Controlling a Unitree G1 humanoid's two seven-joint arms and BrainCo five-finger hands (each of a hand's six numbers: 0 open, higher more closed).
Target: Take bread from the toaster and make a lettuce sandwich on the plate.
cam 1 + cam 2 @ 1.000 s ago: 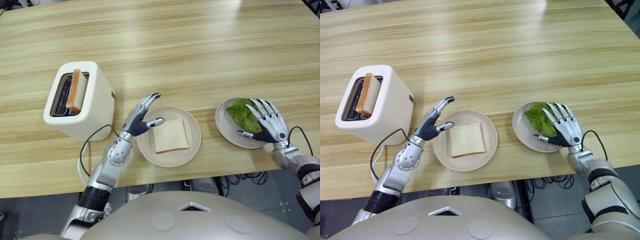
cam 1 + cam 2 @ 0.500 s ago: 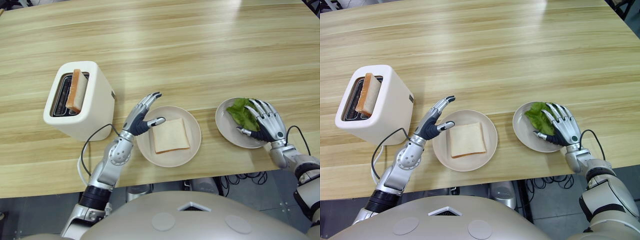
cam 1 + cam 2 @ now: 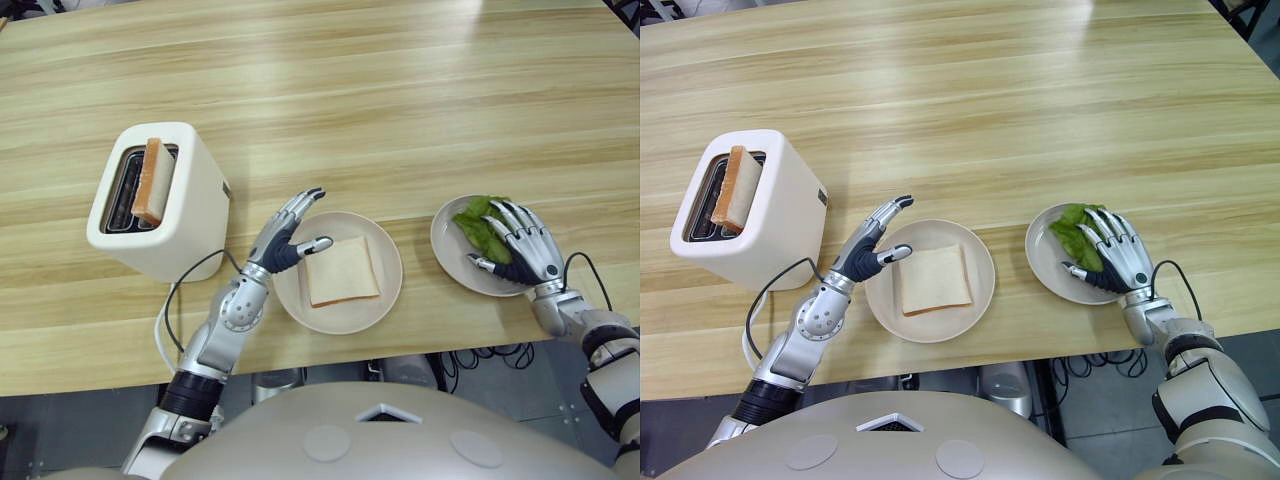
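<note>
1. The lettuce [image 3: 474, 222] is seen on the small plate [image 3: 447, 262], lower right of the frame, under the right hand [image 3: 525, 252]; it is not clamped.
2. The left hand [image 3: 285, 240] is held spread and empty beside the bread plate [image 3: 340, 322].
3. The leaf is judged light, limp and easily torn; a gentle pinch at its edge is advised.

Left hand [image 3: 283, 242] raised, fingers [image 3: 299, 204] straight; right hand [image 3: 531, 256] palm-down.
</note>
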